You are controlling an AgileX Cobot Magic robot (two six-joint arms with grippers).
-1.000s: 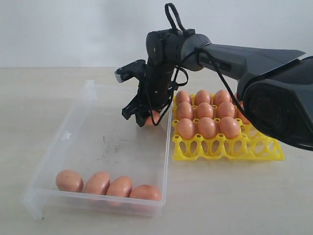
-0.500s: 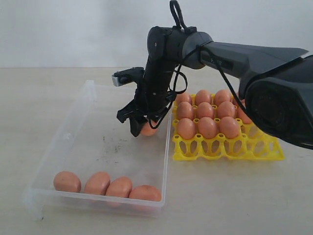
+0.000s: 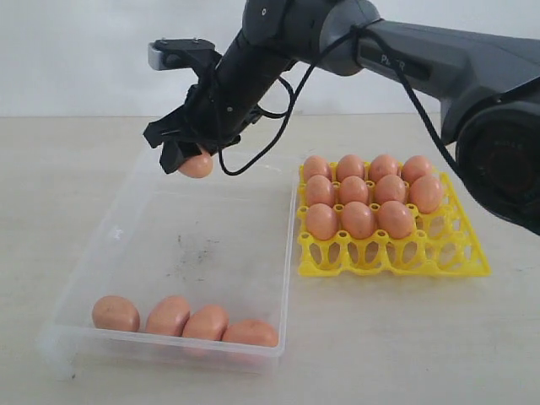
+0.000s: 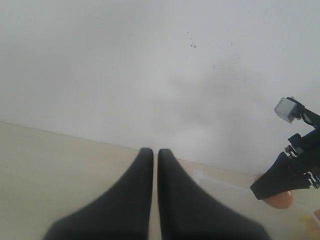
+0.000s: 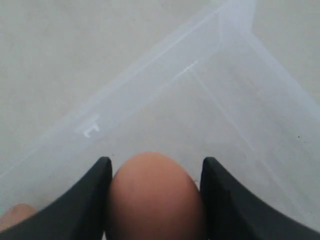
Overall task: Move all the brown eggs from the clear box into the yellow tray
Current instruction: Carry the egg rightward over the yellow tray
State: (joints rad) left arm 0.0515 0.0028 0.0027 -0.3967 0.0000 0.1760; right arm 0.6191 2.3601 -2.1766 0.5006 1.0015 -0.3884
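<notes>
Right tool (image 3: 191, 159) pinching brown egg (image 3: 199, 166) over clear box (image 3: 99, 245), arm lettering (image 3: 384, 61) perhaps "P…R"

On the surface (image 3: 380, 346), the box (image 3: 101, 245) lies left and the tray (image 3: 396, 257) right, just beside each other. Four eggs (image 3: 169, 315) line the box's near wall. Eleven more fill the tray's rear rows. One egg (image 3: 197, 164), gripped in the right pincer (image 3: 190, 156), hangs above the box's far end.
</notes>
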